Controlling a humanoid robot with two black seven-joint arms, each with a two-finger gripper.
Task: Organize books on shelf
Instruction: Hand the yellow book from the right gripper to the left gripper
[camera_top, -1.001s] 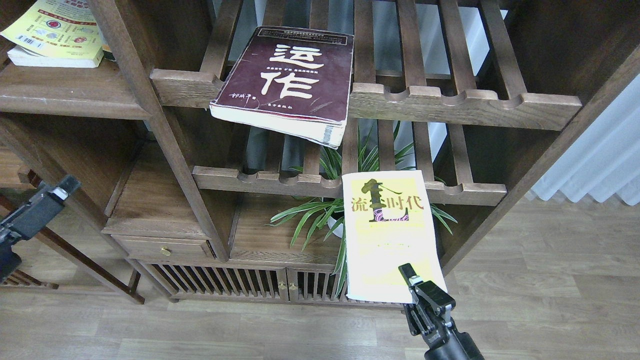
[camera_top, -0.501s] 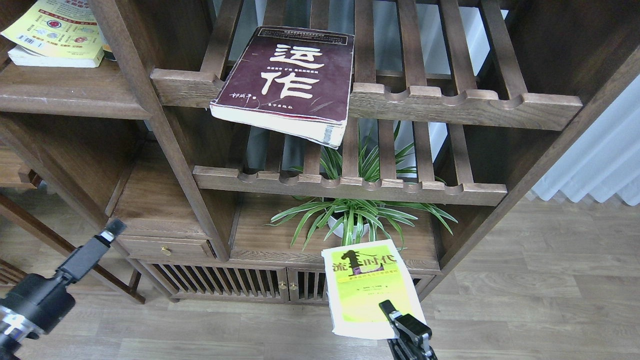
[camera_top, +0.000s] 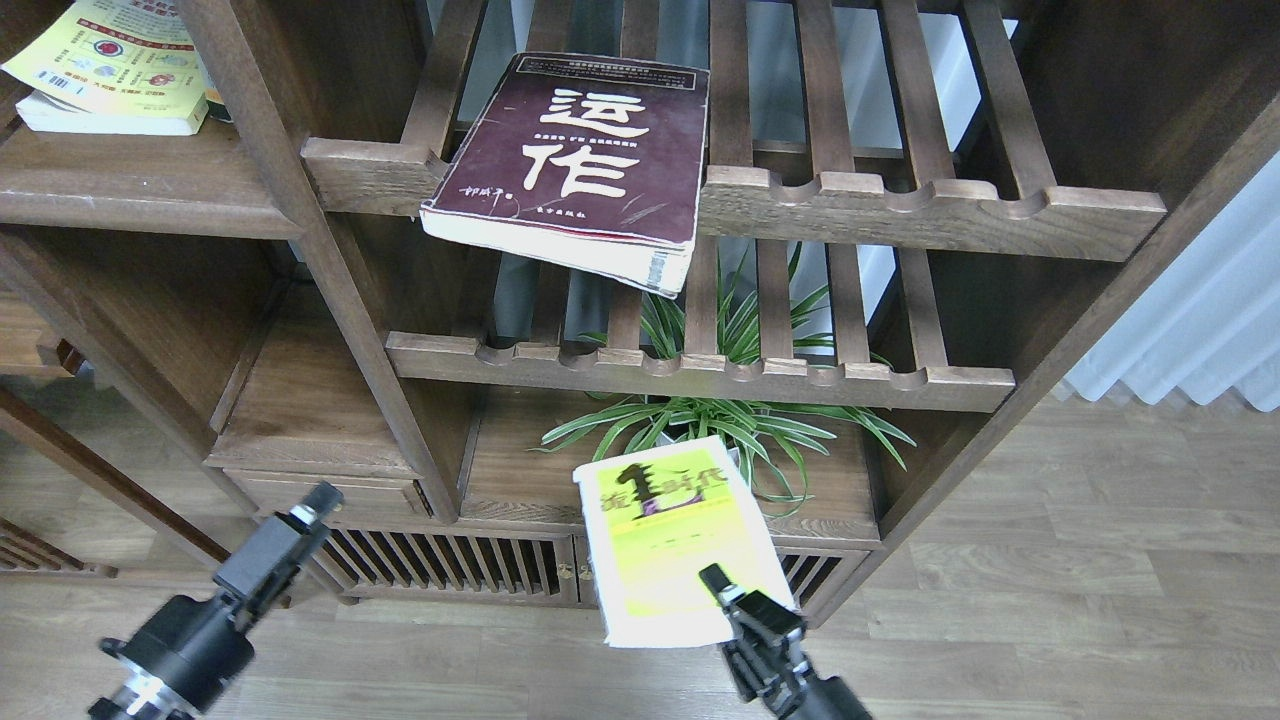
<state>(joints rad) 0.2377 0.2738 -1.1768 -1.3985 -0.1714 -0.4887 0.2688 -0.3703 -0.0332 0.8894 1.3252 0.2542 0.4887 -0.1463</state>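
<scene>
The right gripper (camera_top: 728, 592) is clamped on the near edge of the yellow-green book (camera_top: 668, 540), carrying it cover-up and roughly flat in the air, just in front of the spider plant (camera_top: 715, 425) and well below the maroon book (camera_top: 575, 165). Gripping one edge leaves the rest of the cover free, which should let the far end slide onto a surface first. The maroon book lies cover-up on the upper slatted rack (camera_top: 900, 205), above the plant, its near corner overhanging the notched rail; it looks parked there rather than filed, since the slats give poor support. Up and to the left of the maroon book, a third book (camera_top: 110, 65) with a pale yellow cover rests on the solid plank shelf (camera_top: 140, 190), which I judge to be the place where all three belong. The left gripper (camera_top: 300, 512) hangs low and to the left of the plant, near the small drawer (camera_top: 325, 492), holding nothing; it is seen nearly end-on, so I cannot tell how far its fingers are parted. The held book has a long way to travel up and left.
</scene>
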